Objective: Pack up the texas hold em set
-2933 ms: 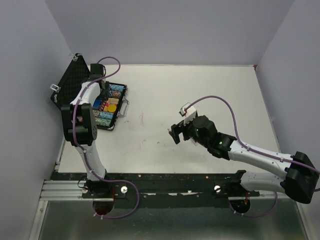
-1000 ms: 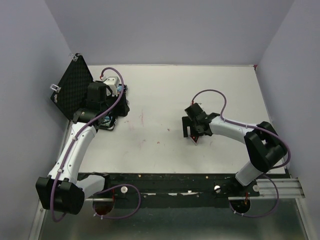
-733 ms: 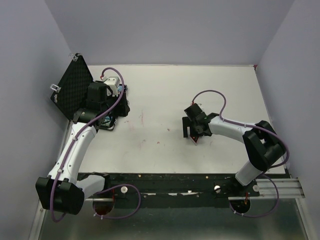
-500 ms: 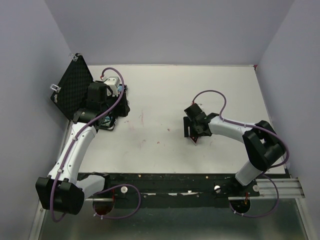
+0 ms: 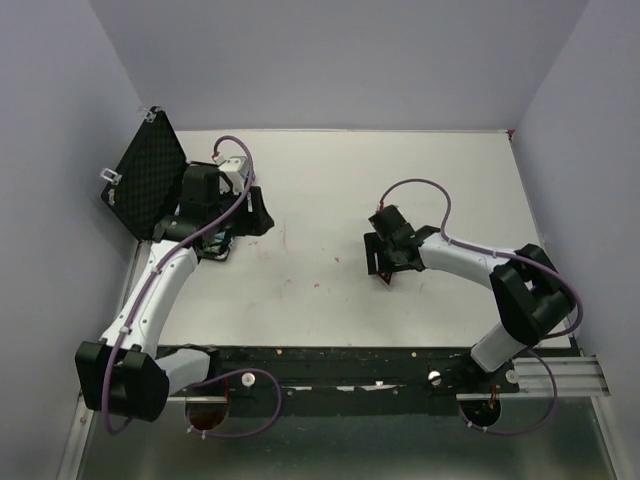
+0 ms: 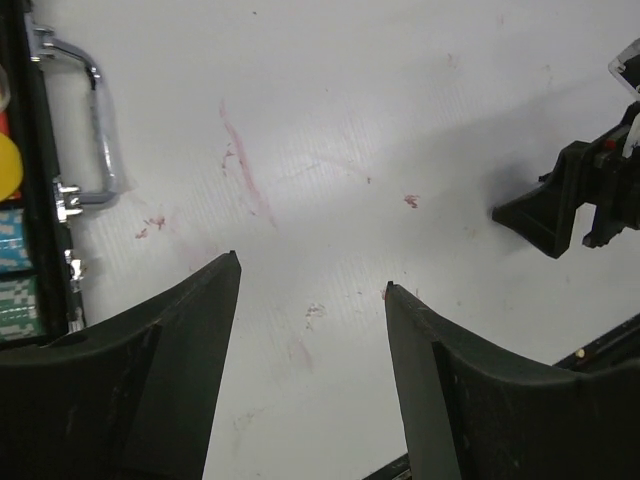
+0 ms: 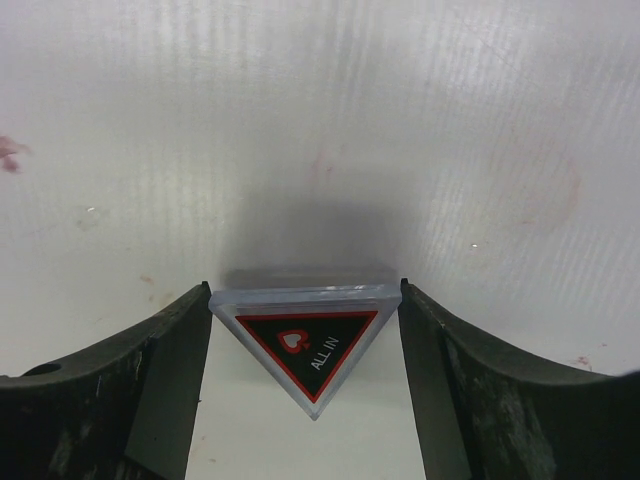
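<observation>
The right gripper [image 7: 304, 292] is clamped on the triangular token [image 7: 306, 344], black with a red border and marked "ALL IN", each finger touching one upper corner. The token is held low at the white table [image 5: 400, 180] near its middle, well apart from the case [image 6: 30, 130]. The left gripper [image 6: 310, 275] has its jaws apart and empty over bare table just beside the case's silver handle [image 6: 97, 130]; the case stands open at the far-left corner, foam lid [image 5: 146, 185] raised, with chips [image 6: 14, 233] and a yellow disc [image 6: 6, 165] inside.
</observation>
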